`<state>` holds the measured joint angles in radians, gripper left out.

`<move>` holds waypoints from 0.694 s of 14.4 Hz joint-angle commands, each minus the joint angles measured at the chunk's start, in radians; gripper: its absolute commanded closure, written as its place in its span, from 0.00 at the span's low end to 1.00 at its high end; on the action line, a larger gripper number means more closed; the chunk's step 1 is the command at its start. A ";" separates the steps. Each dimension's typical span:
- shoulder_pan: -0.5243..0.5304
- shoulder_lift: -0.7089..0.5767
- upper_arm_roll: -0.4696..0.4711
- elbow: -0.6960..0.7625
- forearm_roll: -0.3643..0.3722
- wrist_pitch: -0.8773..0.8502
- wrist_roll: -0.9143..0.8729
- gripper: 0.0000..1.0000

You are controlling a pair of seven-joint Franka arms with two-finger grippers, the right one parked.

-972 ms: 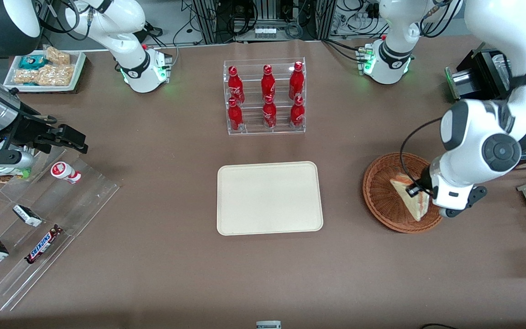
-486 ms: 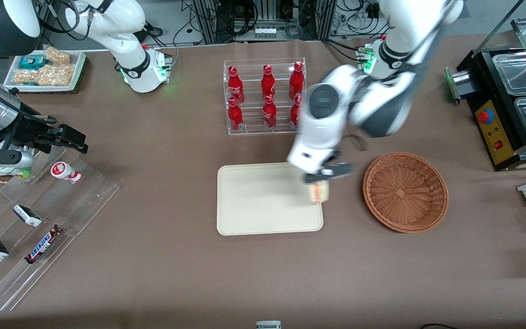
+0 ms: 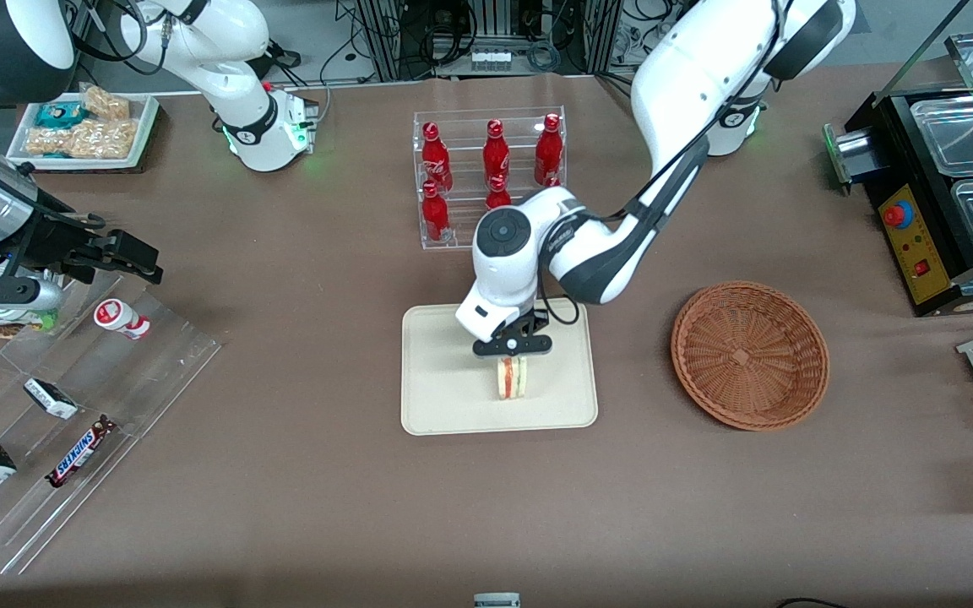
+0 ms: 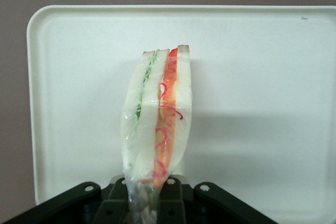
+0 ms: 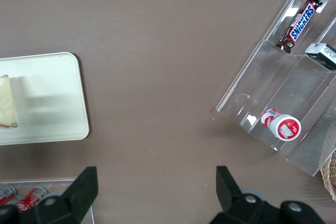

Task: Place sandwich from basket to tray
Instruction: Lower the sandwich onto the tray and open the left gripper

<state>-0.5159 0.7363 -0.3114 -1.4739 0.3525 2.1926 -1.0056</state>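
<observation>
Cream plastic fills the scene's centre as the left arm's gripper (image 3: 513, 350) hangs over the tray (image 3: 440, 405), its fingers clenched on the top corner of the wrapped sandwich (image 3: 512, 377). The wedge stands on edge, filling layers of orange-red and green facing the front camera, above the part of the tray nearer that camera. In the wrist view the sandwich (image 4: 157, 124) dangles from the fingers (image 4: 169, 195) with the tray (image 4: 273, 66) spread beneath it; whether its lower end already touches the tray surface cannot be told. The wicker basket (image 3: 750, 355) sits empty on the brown table, toward the working arm's end, well apart from the tray. By the look of things the lift and the carry are done, and what remains is to set the sandwich down, let go of it and draw the arm clear. A rack of red bottles (image 3: 491, 173) stands farther from the front camera than the tray.
</observation>
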 commanded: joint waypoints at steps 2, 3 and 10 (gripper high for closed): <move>-0.039 0.041 0.023 0.043 0.078 0.039 -0.094 0.01; -0.039 0.035 0.021 0.043 0.088 0.039 -0.097 0.00; 0.082 -0.306 0.021 0.020 0.013 -0.233 -0.225 0.00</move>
<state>-0.5002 0.5887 -0.2932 -1.4030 0.4105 2.0424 -1.2056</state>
